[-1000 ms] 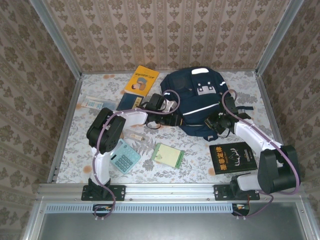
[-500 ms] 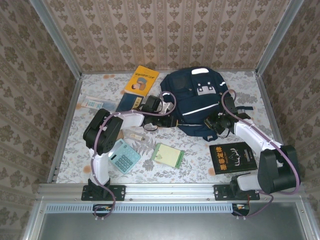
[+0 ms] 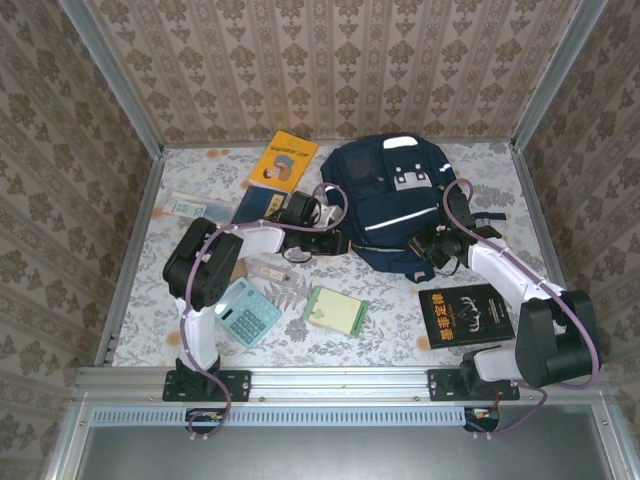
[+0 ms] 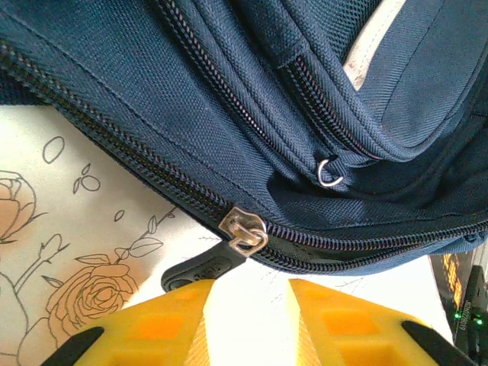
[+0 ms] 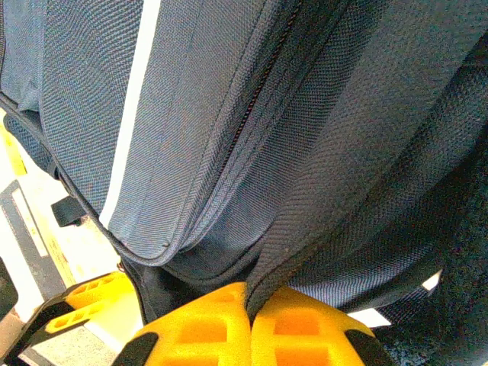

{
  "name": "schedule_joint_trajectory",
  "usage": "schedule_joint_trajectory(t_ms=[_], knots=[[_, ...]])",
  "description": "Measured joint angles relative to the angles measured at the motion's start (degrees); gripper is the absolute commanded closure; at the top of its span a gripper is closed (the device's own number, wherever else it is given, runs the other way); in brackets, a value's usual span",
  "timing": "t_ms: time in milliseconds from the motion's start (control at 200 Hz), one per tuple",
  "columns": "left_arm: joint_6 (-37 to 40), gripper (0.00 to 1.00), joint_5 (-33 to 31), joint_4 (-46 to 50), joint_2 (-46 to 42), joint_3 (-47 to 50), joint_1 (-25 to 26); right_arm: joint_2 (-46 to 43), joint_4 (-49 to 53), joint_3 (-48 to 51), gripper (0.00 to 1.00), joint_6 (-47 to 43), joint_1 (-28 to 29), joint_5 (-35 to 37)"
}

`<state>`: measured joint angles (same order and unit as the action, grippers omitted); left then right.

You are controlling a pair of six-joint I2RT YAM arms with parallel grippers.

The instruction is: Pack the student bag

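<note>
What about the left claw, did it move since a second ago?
Yes. The left gripper slid slightly left along the student bag, at its lower edge, ending closer to below the yellow book.

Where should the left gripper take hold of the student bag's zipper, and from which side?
Grip the black pull tab under the silver slider on the student bag. Probably come in low from the table side: the tab sticks out past the bag's edge onto the cloth, free of the fabric.

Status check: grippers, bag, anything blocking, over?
Left gripper open, zipper pull just ahead, not gripped. Right gripper shut, pinching student bag fabric. Black book lies near bag, not touching.
</note>
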<state>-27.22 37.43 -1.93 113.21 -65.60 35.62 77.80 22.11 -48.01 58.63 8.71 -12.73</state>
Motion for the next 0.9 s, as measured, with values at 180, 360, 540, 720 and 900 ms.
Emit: schedule_joint_trajectory(t_ms=[180,360,540,720,900], knots=[[0.31,0.55,-2.62,0.42,0.00,-0.48,0.31,0.00,0.00,0.00,1.00,0.02,0.00,0.00],[-0.04,0.45,-4.22,0.35,0.00,-0.48,-0.81,0.00,0.00,0.00,1.00,0.02,0.00,-0.02],[-0.28,0.41,-4.46,0.11,0.59,-1.84,-1.75,0.00,-0.02,0.11,1.00,0.04,0.00,-0.02],[-1.11,0.42,-4.04,-1.14,2.38,-3.50,-1.57,0.00,-0.04,0.13,1.00,0.04,0.02,-0.07],[-1.55,0.50,-1.49,-1.14,3.32,-3.93,-1.07,0.13,-0.07,0.17,1.00,0.04,0.02,-0.15]])
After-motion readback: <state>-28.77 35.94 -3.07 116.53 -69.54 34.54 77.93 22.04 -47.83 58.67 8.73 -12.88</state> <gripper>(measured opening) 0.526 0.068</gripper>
